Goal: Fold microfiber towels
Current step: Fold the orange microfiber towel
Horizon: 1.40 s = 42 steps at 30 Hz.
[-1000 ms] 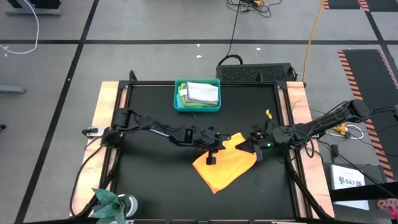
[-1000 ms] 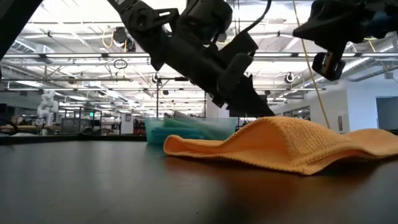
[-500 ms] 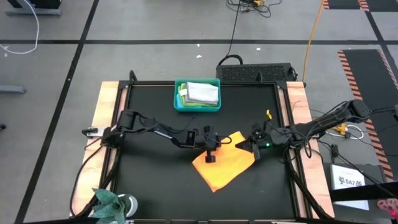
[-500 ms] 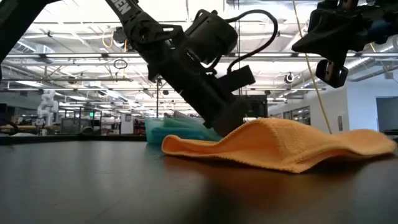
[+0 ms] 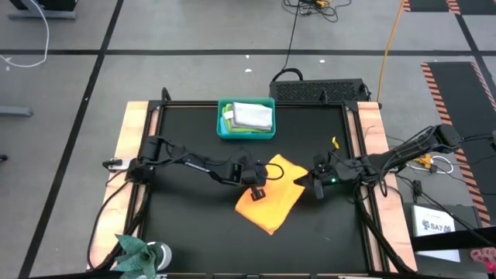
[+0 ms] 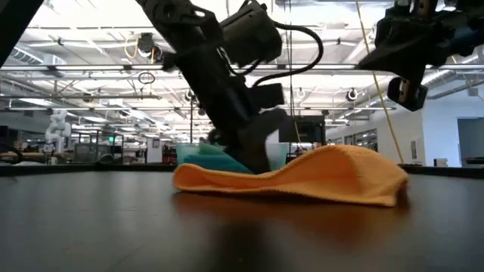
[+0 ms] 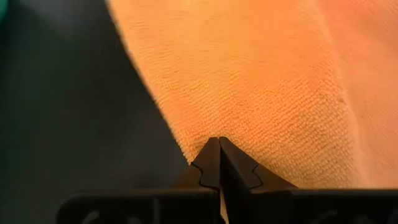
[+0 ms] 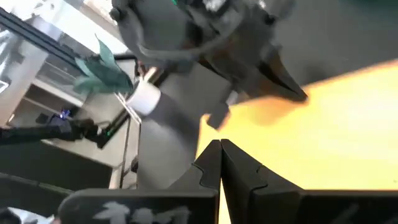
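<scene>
The orange-yellow towel (image 5: 270, 200) lies rumpled on the black table, humped in the middle in the low view (image 6: 302, 177). My left gripper (image 5: 256, 189) is shut at the towel's left part, low on the table. My right gripper (image 5: 316, 186) is shut and empty, raised above the table just right of the towel (image 8: 323, 118). A teal bin (image 5: 225, 128) at the far middle holds folded towels, a light grey one (image 5: 253, 115) on top and a lime green one (image 5: 227, 116) beside it. A light blue towel shows at the left in the bin. My left gripper pinches the orange-yellow towel at an edge (image 7: 214, 127) between its two shut fingertips. The fingers slant down from the table's left side. The towel lies on the table, slack, and rises in a hump (image 6: 333, 162) beyond the fingers. One layer or several, I cannot tell.
A green plant in a white pot (image 5: 142, 253) stands at the near left corner. A small yellow thing (image 5: 335, 142) is on a cable of my right arm. Wooden rails (image 5: 124, 155) run along both sides. Bare black table lies near and left of the towel.
My left gripper has gone toward the table's left edge, dragging the orange-yellow towel with it. The towel's right corner has come in toward the left, so the towel now lies narrower and more bunched. My right gripper has stayed raised.
</scene>
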Tool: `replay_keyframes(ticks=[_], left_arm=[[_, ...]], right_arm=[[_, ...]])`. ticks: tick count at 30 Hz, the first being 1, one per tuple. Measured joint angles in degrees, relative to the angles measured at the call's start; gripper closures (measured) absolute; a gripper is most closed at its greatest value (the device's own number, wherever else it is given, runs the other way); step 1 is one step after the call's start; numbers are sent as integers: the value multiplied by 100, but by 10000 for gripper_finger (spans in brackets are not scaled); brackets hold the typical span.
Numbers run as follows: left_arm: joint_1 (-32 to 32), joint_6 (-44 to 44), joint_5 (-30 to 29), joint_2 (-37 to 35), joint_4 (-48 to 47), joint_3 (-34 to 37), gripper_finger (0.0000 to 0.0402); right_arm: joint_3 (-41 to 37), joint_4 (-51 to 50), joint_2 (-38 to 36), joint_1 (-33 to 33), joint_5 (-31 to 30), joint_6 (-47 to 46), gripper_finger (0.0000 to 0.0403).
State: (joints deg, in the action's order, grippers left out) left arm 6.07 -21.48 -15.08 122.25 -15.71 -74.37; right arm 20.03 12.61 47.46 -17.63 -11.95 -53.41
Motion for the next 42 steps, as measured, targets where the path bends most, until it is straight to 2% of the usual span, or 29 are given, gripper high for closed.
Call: replay_keyframes(ticks=[7, 10, 18, 24, 29, 36, 42], left_arm=[[397, -1327, 261, -270, -770, 31, 400], [517, -1830, 456, -396, -980, 56, 397], [767, -2831, 714, -445, -604, 66, 396], [795, -2969, 714, -434, -274, 66, 395], [793, -2734, 574, -617, -516, 76, 399], [608, -2626, -387, -1018, -2229, 87, 399], [379, -2540, -227, -1116, -1590, 73, 395]], right_arm=[[2, -890, 294, -9, 474, -640, 403], [5, -876, 644, -11, 473, -844, 403], [4, 220, 2037, -9, 447, -1183, 403], [2, 1383, 3130, 0, 451, -1201, 403], [13, 1394, 3580, 3, 440, -1156, 403], [6, 1328, 3528, -138, 473, -1086, 403], [-4, 1276, 3359, -161, 469, -1141, 403]])
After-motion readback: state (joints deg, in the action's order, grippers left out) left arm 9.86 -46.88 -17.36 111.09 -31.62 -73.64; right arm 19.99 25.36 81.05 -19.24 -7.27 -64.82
